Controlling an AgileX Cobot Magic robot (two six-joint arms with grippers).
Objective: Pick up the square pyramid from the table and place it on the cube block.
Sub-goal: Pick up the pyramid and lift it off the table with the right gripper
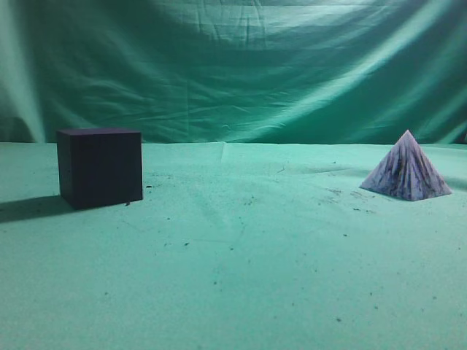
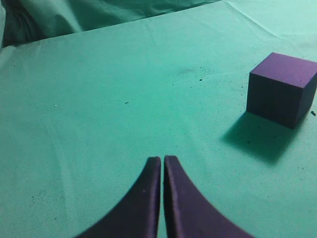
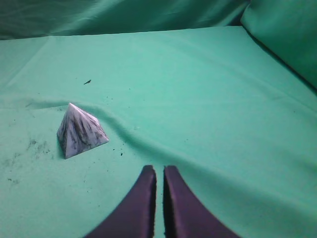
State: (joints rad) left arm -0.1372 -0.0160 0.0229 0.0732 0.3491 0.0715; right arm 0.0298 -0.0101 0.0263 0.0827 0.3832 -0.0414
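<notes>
Exterior view: the table [image 1: 241,248] was covered in green cloth, softly wrinkled and scattered with small dark specks; a draped green backdrop [image 1: 241,65] of similar fabric hung behind it. The cube block [image 1: 100,167], a matte, very dark purple solid with flat faces and crisp edges, stood on the cloth at left and cast a shadow to its left. The square pyramid [image 1: 406,169] sat base-down on the cloth at far right, well apart from the cube; its sloping faces were pale lavender-white, marbled with dark streaks, and met in a sharp apex.

Left wrist view: the left gripper [image 2: 162,159] showed two dark, smooth, curved fingers with tips drawn together, only a thin slit between them, holding nothing. The cube lay ahead and to the right, apart from the tips.

Right wrist view: the right gripper [image 3: 159,169] had its jaws likewise together and empty. The pyramid rested ahead and to the left beside a cloth fold, clear of the fingers.
</notes>
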